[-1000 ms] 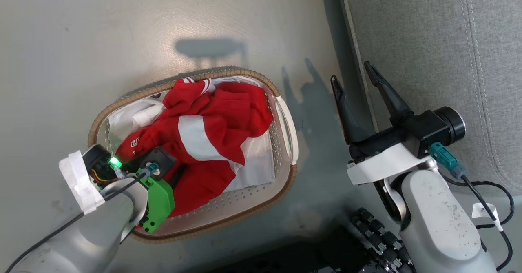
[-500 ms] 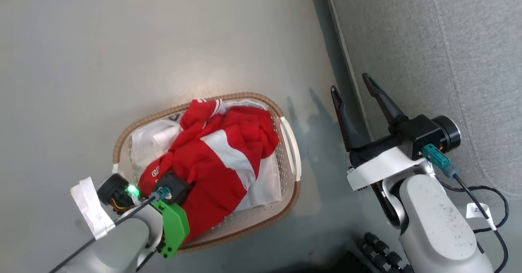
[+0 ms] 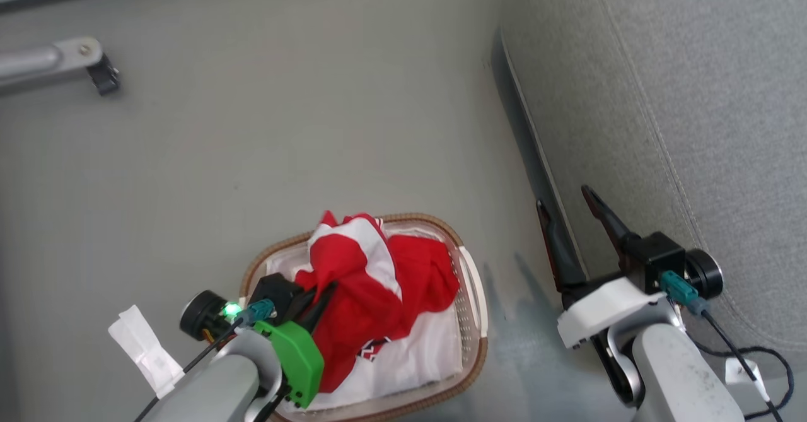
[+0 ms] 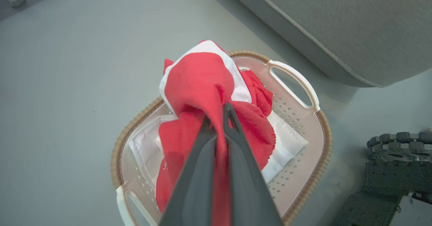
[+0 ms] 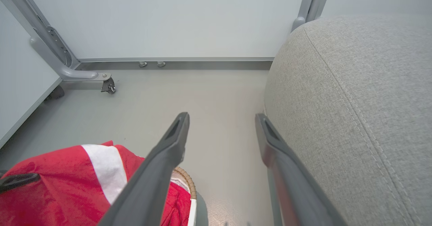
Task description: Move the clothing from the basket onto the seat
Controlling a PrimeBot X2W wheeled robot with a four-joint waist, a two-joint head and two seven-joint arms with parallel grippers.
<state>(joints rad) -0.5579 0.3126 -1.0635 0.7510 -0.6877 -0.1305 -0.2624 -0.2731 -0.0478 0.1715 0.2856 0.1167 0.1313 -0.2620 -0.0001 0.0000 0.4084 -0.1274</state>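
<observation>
**Left gripper clamped on the red garment, over the basket**

The left gripper (image 4: 217,113) has its two fingers pressed together on a fold of the clothing (image 4: 199,80), which stands in a peak above the middle of the basket (image 4: 315,185). The lower part of the garment trails down inside, over the white sheet (image 4: 287,145) lying on the basket's bottom. The right gripper (image 5: 221,119) stands wide apart and empty over the floor (image 3: 315,125), between the basket's handle end and the front edge of the seat (image 3: 693,94).

The clothing looks light, limp and not fragile. It will likely drape and swing, and a trailing hem could catch the basket's rim. A pinch on a thick bunched fold, as here, seems sound; a single thin layer might slip.

Count: one red garment, one white sheet, one basket, one seat cushion, two grippers.
</observation>
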